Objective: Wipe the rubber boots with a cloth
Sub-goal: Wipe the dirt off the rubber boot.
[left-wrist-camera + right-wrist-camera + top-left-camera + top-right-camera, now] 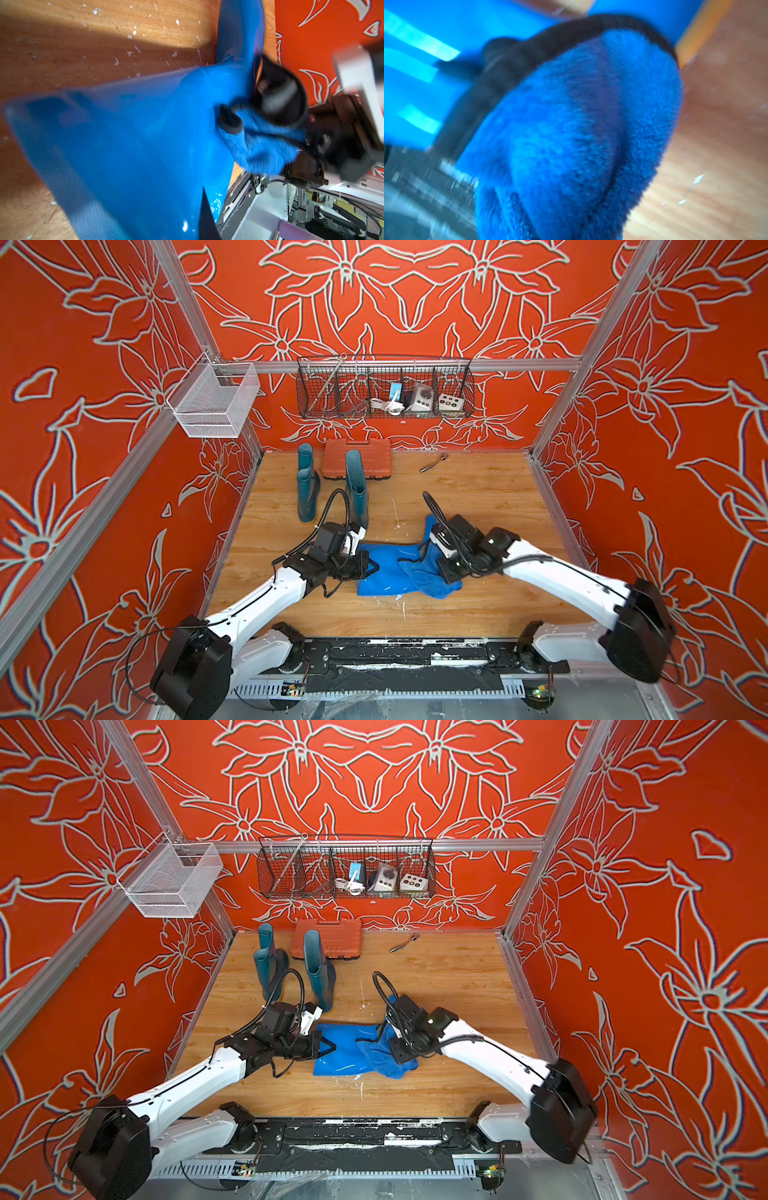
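Observation:
A glossy bright blue rubber boot (382, 574) (338, 1054) (135, 135) lies on its side mid-floor, its foot pointing toward the back. My left gripper (371, 566) (328, 1048) is at the boot's open end, shut on the shaft wall by the rim; one dark finger (207, 218) shows over the outside. The fuzzy blue cloth (428, 578) (382, 1058) (259, 143) (571, 124) drapes over the boot's ankle. My right gripper (445, 573) is shut on the cloth, its fingers buried in it. Two dark teal boots (307, 489) (357, 489) stand upright at the back left.
An orange ribbed case (357, 462) lies against the back wall behind the teal boots. A small metal tool (434, 464) rests to its right. A black wire basket (386, 389) and a white mesh basket (212, 402) hang on the rails above the floor.

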`<state>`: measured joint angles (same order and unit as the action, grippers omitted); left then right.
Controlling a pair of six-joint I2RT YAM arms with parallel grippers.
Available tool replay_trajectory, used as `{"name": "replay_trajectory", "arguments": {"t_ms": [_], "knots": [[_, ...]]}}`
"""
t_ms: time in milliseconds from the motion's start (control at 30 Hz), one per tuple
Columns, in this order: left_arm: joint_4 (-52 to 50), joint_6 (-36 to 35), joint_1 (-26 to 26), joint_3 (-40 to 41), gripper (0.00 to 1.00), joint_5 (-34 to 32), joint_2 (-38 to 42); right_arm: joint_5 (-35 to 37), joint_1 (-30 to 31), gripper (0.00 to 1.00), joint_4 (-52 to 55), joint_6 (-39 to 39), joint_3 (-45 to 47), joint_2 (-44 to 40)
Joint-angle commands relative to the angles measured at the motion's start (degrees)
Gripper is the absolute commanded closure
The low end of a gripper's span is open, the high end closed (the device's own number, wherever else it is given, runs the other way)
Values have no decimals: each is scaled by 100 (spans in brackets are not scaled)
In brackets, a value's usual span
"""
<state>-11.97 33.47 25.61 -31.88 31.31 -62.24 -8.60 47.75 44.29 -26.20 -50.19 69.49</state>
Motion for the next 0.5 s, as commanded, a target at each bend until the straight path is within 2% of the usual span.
{"name": "replay_trajectory", "arguments": {"t_ms": [0,133,233,333,467], "knots": [[192,10,-12,-67,100,-25,-14,239,-157,100,-131,-431,281,-53],[173,11,-12,-119,100,50,-100,89,-953,100,-120,268,-348,551],[92,8,-12,-98,100,8,20,188,-1214,100,-11,580,-891,837],[61,-27,-12,-80,100,62,89,1,-1096,100,-10,449,-871,901],[33,-117,-12,-141,100,235,54,-25,-148,100,-360,-169,-317,811]]}}
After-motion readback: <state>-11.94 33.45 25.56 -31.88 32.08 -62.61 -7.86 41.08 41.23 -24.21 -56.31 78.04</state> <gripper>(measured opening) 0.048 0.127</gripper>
